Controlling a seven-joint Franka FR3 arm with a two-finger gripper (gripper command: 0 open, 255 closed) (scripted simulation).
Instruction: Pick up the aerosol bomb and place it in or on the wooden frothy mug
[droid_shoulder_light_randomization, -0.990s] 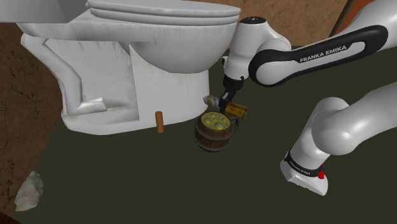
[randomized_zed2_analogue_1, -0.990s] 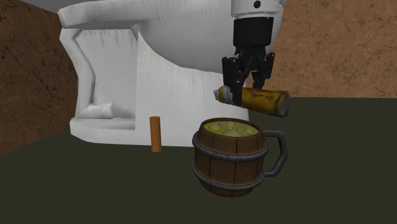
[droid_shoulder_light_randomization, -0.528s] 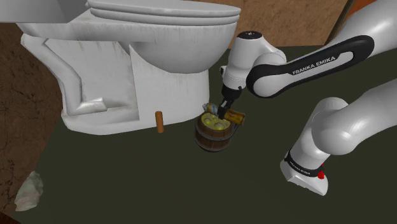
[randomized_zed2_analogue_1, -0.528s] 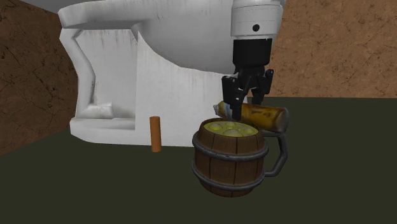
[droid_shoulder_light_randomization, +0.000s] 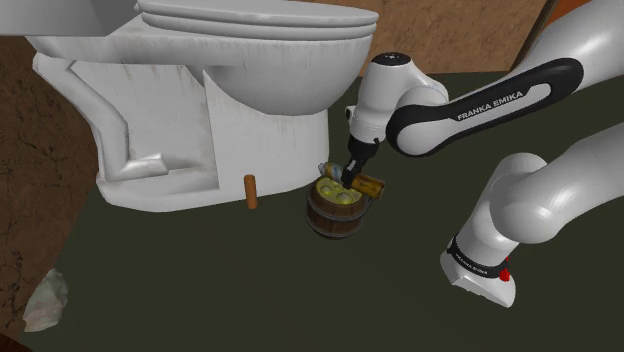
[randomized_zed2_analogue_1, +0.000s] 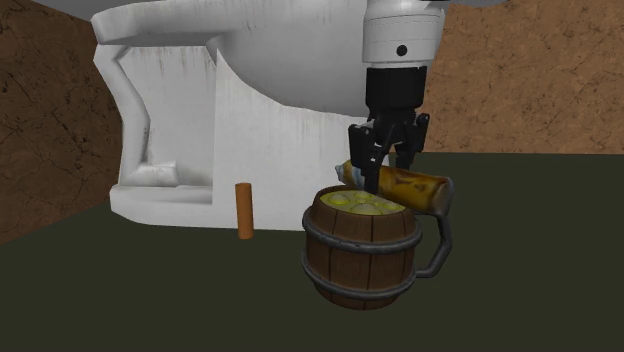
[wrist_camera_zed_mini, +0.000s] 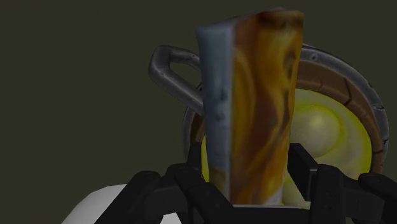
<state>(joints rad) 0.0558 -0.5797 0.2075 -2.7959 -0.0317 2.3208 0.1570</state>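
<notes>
One all-black gripper (randomized_zed2_analogue_1: 385, 168) pinches the orange-and-yellow cylindrical aerosol can (randomized_zed2_analogue_1: 415, 188) near its capped end. The can lies sideways at the rim of the brown wooden barrel mug (randomized_zed2_analogue_1: 360, 250) topped with yellow froth, in front of the white toilet (randomized_zed2_analogue_1: 200, 110).

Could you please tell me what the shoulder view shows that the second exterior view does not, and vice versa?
The shoulder view adds the arm's lettered link and a crumpled pale lump on the floor. The second exterior view adds the mug's handle in side profile. Both share the white toilet, the brown peg, the barrel mug and the gripper shut on the yellow spray can.
</notes>
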